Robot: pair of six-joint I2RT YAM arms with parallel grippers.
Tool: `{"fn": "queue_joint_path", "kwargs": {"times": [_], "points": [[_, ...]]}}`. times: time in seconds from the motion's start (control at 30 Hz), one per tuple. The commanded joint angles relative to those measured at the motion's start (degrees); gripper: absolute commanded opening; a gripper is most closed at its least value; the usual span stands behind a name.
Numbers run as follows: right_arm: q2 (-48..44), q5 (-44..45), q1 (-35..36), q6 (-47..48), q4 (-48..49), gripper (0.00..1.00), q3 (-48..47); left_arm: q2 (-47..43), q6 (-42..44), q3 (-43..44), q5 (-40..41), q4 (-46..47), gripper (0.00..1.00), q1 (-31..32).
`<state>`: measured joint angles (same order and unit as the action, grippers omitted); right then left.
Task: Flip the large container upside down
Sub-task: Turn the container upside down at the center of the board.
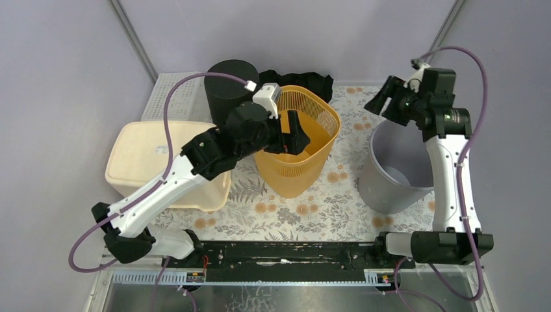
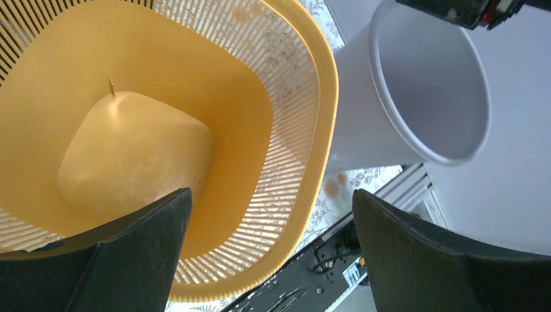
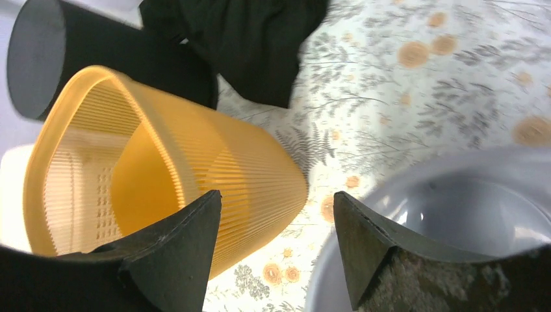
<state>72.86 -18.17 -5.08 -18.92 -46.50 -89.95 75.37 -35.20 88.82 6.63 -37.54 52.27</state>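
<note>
Standing near the middle of the floral-covered bench (image 1: pixel 312 214), the yellow slatted plastic basket (image 1: pixel 305 172) is taken to be the large container, its mouth facing upward and so not yet inverted. The left hand (image 1: pixel 297 134) is held fully spread above the basket's open mouth. This placement is judged to prepare a pinch on the rim, from which the basket could be tipped over. No contact with the wall can be confirmed.

The right hand (image 1: pixel 382 99) is held above the far rim of the grey round plastic bucket (image 1: pixel 390 188), its fingers apart and nothing between them. Its purpose there cannot be told. The bucket is set just to the right of the basket, so room for tipping that way is judged tight.
</note>
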Motion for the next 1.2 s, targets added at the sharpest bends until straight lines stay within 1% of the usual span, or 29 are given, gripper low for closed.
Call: {"fn": "queue_joint_path", "kwargs": {"times": [0.0,0.1,0.17,0.3,0.4,0.53,0.7,0.93,1.17], "points": [[2.9,-3.3,6.2,3.2,2.5,0.71,-7.2,3.2,-3.3,6.1,4.6,-1.0,1.0,-0.9],[6.1,-3.0,9.7,5.3,1.8,0.71,-11.1,6.7,-4.6,10.7,6.1,-3.9,1.0,-1.1],[8.1,-2.5,11.5,7.3,1.4,0.7,-13.2,6.7,-5.1,11.9,7.3,-5.0,1.0,-1.0],[13.1,-2.5,13.7,10.6,0.8,0.69,-16.4,3.0,-5.2,9.0,8.9,-3.7,1.0,-1.0],[16.5,-2.4,14.6,11.3,-0.7,0.68,-19.9,1.0,-5.0,7.7,9.0,-3.9,1.0,-1.1],[18.8,-2.5,17.1,11.7,-0.5,0.67,-22.4,-0.5,-4.7,7.4,9.9,-5.8,1.0,-1.1],[22.1,-0.4,21.4,14.7,-3.0,0.67,-26.0,-3.3,-4.7,5.5,10.0,-7.6,1.0,-1.1],[27.4,7.4,27.4,18.2,-6.9,0.67,-29.0,-12.0,-6.1,-1.7,7.2,-8.7,1.0,-1.1],[29.7,13.2,29.6,19.0,-9.2,0.66,-30.9,-21.2,-8.8,-11.5,5.5,-9.0,1.0,-1.1]]}}
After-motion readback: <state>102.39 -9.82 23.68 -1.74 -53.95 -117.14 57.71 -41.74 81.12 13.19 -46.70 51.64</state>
